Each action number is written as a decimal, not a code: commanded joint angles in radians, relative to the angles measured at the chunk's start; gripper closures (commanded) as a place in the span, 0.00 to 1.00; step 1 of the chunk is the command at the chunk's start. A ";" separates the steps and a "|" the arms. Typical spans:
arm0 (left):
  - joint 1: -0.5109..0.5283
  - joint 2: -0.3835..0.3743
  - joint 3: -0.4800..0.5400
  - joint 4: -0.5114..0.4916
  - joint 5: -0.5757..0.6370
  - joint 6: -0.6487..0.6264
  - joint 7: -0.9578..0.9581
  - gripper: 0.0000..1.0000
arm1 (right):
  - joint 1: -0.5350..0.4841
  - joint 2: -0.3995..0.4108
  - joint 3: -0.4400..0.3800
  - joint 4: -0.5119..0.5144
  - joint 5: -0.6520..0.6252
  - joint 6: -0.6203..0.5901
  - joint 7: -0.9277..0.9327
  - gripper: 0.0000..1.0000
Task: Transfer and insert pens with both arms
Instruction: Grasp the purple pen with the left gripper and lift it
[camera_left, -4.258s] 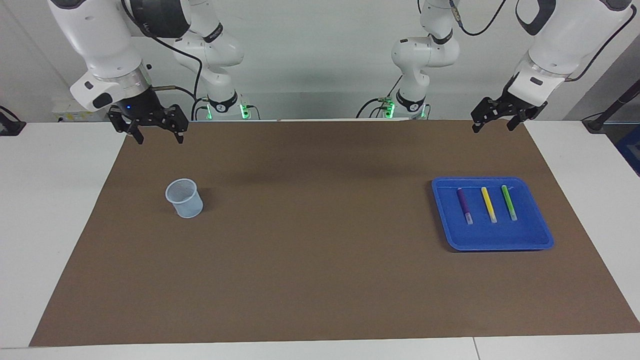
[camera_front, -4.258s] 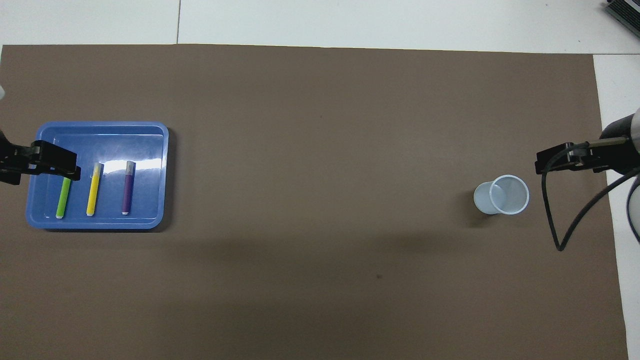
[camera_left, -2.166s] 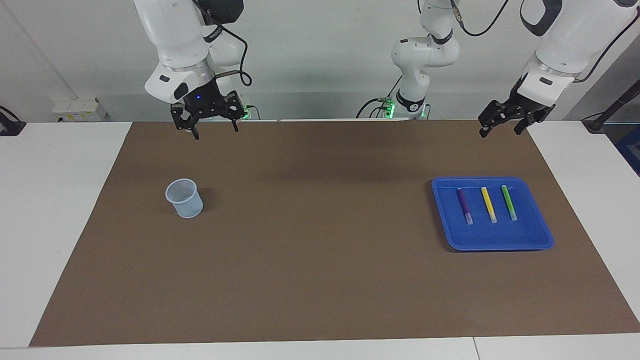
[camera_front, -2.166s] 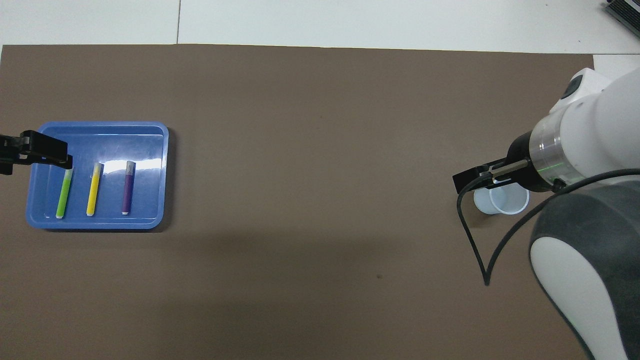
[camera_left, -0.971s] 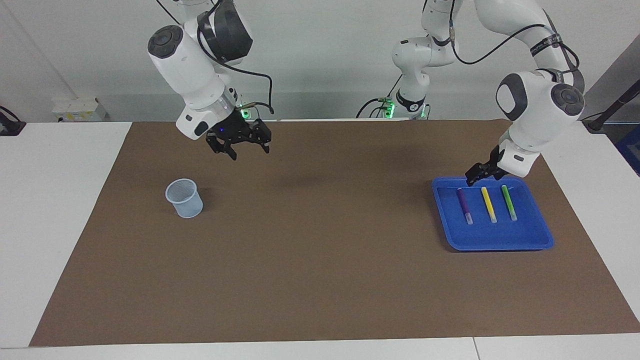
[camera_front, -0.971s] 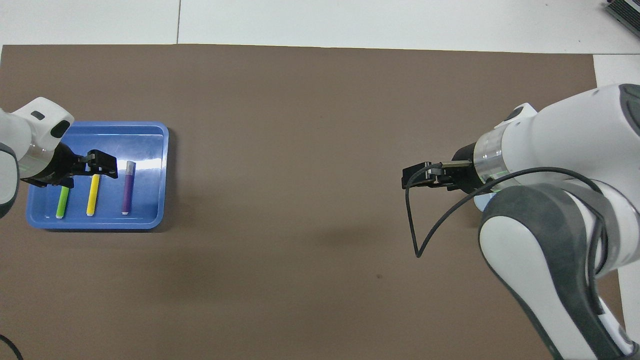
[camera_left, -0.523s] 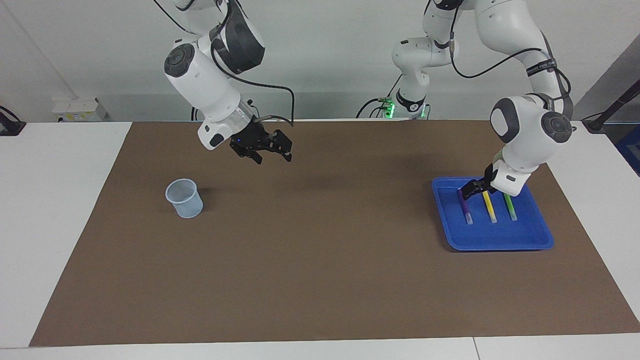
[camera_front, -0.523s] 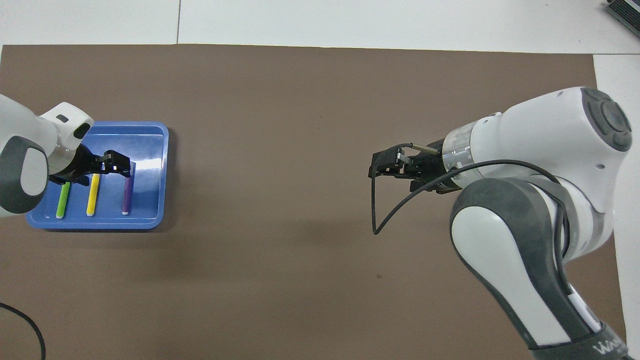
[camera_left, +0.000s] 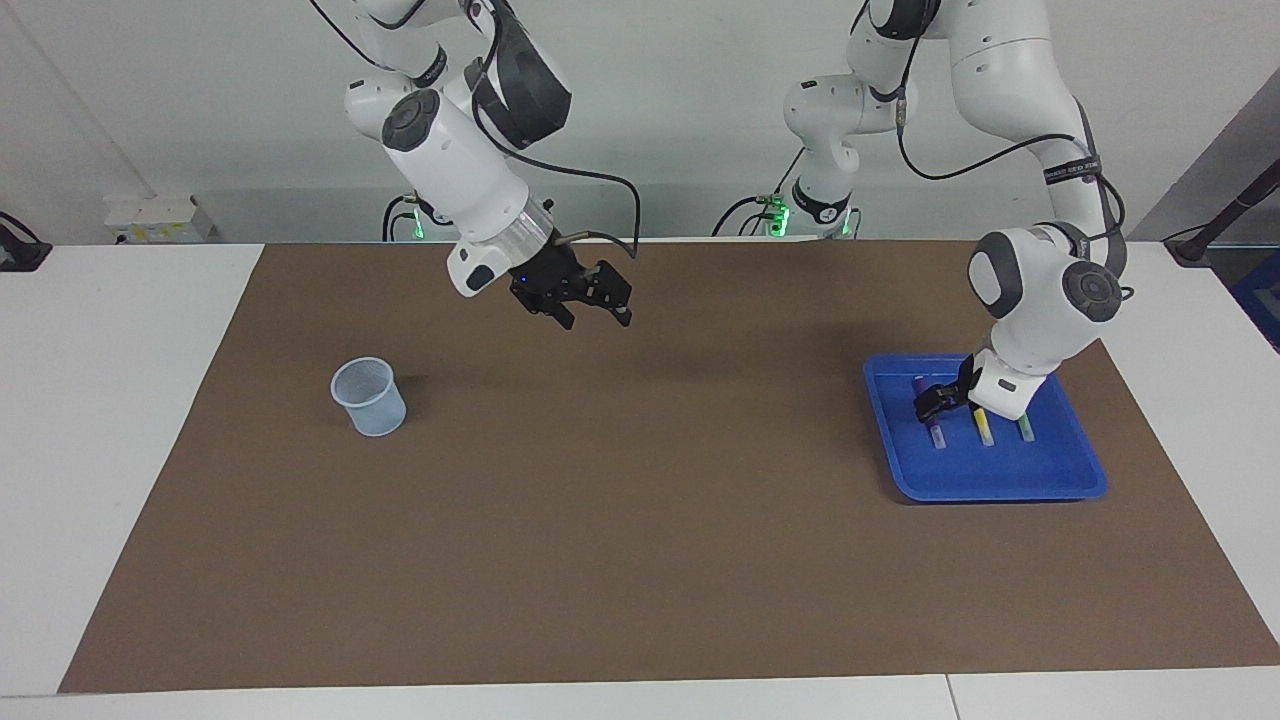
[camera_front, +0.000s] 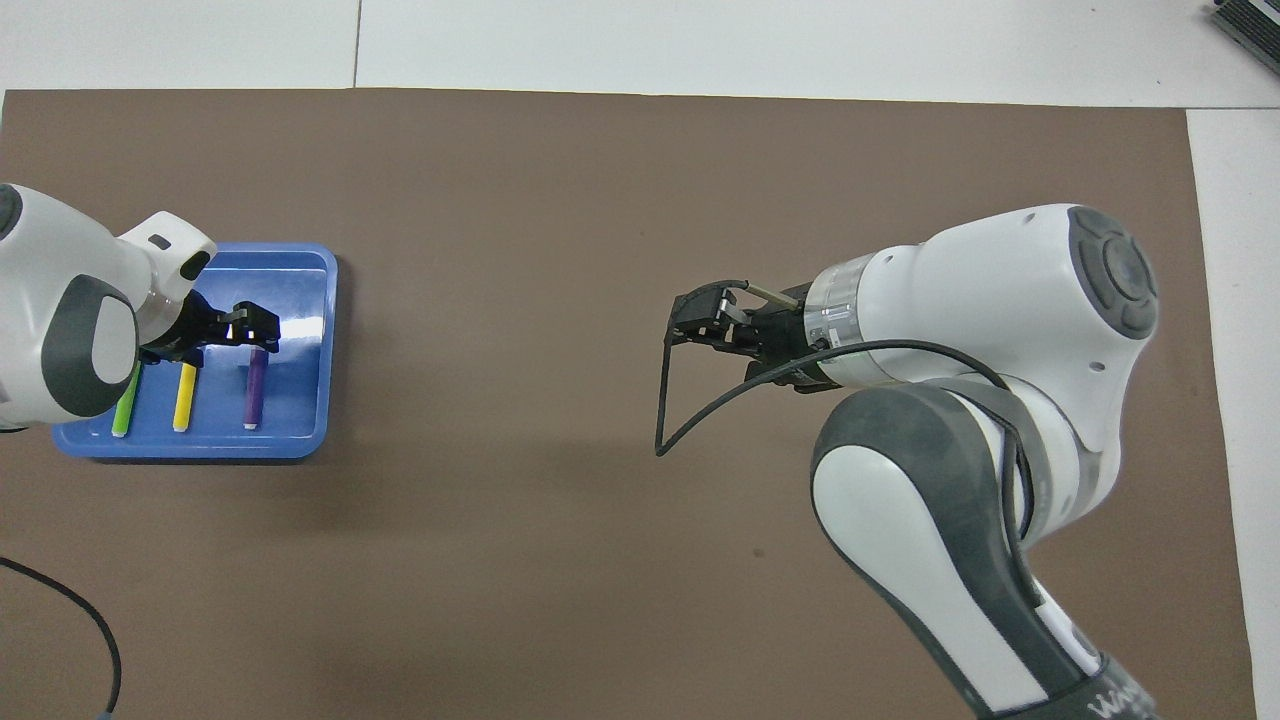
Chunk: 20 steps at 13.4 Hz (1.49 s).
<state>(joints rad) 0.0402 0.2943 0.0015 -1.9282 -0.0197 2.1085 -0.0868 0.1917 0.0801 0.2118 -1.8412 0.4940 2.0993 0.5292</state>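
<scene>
Now, right gripper (camera_left: 597, 315): you've swung it off the cup's end to over mid-mat; fingers spread, empty.
Cup (camera_left: 370, 397): unmoved, holds no pens.
Left gripper (camera_left: 928, 405): you've dropped it into the blue tray (camera_left: 1000, 480); fingers apart, astride the purple pen (camera_left: 936, 433).
Yellow pen (camera_left: 985, 432), green pen (camera_left: 1026, 432): untouched in the tray.
Meaning: likely the first pickup is next, then a mid-table handover.

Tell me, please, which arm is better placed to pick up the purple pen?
Left: the left gripper is down in the blue tray at the purple pen, while the right gripper hangs over bare mat mid-table.
</scene>
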 joint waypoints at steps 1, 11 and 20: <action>0.007 -0.006 -0.003 -0.057 0.007 0.057 0.016 0.06 | -0.006 0.004 0.000 -0.004 0.029 0.018 0.008 0.00; 0.007 0.005 -0.003 -0.098 0.007 0.102 0.016 0.70 | 0.018 0.009 0.000 -0.007 0.097 0.048 0.081 0.00; 0.003 0.005 0.000 -0.043 0.006 0.033 0.006 1.00 | 0.055 0.023 0.000 -0.007 0.098 0.105 0.157 0.00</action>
<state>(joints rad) 0.0413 0.2950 -0.0057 -2.0009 -0.0218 2.1813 -0.0823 0.2450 0.0958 0.2110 -1.8418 0.5671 2.1801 0.6758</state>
